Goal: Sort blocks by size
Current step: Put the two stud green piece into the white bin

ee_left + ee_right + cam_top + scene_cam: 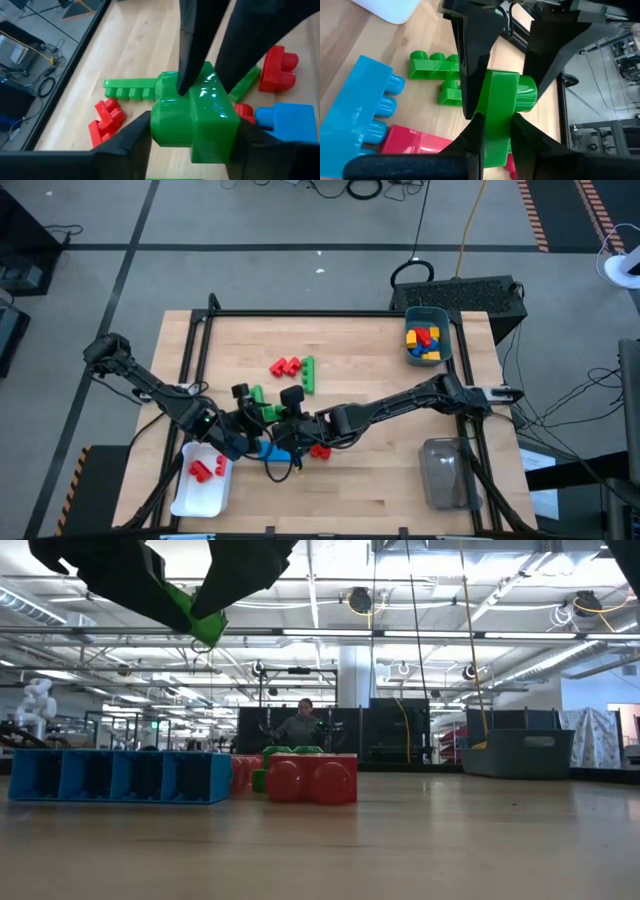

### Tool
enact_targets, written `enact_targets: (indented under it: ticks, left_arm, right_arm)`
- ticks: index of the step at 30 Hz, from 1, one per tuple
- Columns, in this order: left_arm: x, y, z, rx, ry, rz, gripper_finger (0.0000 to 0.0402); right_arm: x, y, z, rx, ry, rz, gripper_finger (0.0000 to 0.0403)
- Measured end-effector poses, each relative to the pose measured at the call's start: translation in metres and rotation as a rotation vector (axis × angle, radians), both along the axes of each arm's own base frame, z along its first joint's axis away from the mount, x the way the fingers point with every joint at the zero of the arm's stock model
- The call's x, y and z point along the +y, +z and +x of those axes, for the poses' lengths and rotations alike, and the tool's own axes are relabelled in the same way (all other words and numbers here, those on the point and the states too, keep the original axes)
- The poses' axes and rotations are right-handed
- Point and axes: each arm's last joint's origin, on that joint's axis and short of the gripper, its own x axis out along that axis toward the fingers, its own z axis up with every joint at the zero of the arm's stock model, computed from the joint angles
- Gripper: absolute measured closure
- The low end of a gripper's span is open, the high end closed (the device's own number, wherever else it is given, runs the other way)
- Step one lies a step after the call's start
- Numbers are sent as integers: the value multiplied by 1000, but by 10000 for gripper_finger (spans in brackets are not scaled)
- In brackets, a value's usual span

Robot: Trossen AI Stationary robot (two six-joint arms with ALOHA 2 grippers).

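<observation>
green is what catches the eye: a chunky green plastic brick with round studs (pixel 197 117) is up in the air between the two arms, above the pale wooden surface (pixel 370 480) near its middle front. both claws have it at once. the right claw (pixel 495 122) is shut tight on it, fingers pinching its flat sides, while the left claw (pixel 200 75) sits about half-way closed around the same brick from the opposite direction, pads against it or nearly so; looks like a hand-over in mid-air.

what the next move turns on, i'd say: the brick lies straight between the two claws, its studded end pointing sideways out of the right claw's fingers, and the two grips cross it at roughly right angles, so neither blocks the other. the left arm is the nearer one to the white plastic tray (pixel 190 498) at the front left corner, which already has small red bricks (pixel 205 470) in it, just beside that arm.

below the hand-over, a long sky-blue studded brick (pixel 362 107) and a red brick (pixel 415 142) lie on the surface; a long green bar (pixel 129 89) lies a little farther off.
</observation>
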Motion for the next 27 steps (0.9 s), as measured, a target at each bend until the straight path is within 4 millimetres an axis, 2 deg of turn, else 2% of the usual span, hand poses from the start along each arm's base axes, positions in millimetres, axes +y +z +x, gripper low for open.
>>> enact_targets:
  ticks: [5, 10, 15, 18, 27]
  left_arm:
    - [0, 0, 0, 1, 0, -10, 274]
    - [-1, 0, 0, 4, -6, -15, 274]
    - [-3, -1, -3, 11, 1, -29, 274]
    - [-4, -1, -8, 57, 3, -56, 274]
    - [-23, 13, -19, 117, -49, -232, 274]
  right_arm:
    - [0, 0, 0, -7, -13, 26, 335]
    - [1, -1, -1, -1, -30, 32, 279]
    - [2, -3, -8, 9, -137, 9, 218]
    - [2, -4, -15, 38, -184, 38, 196]
    - [3, -13, -29, 110, -309, 101, 187]
